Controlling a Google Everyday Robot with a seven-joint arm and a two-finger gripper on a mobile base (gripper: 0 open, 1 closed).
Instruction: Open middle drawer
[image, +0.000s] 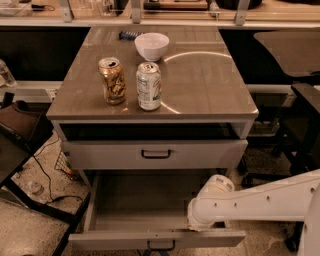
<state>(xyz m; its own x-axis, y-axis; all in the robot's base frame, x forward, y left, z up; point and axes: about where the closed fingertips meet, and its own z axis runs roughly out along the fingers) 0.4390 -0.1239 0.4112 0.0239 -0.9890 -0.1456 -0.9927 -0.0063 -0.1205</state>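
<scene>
The middle drawer (157, 239), with a narrow light-grey front and a small black loop handle (161, 245), is pulled far out below the taller-fronted grey drawer (156, 154). Its inside looks empty. My white arm (260, 202) reaches in from the right. Its round wrist joint (211, 205) sits over the drawer's right front corner. My gripper (196, 226) is at the arm's end, just behind the drawer's front panel and mostly hidden by the wrist.
On the tabletop (200, 80) stand a gold can (112, 80), a white-green can (149, 86) and a white bowl (152, 46). A dark chair (20, 135) and cables (45, 175) are at the left. Dark furniture (300, 125) is at the right.
</scene>
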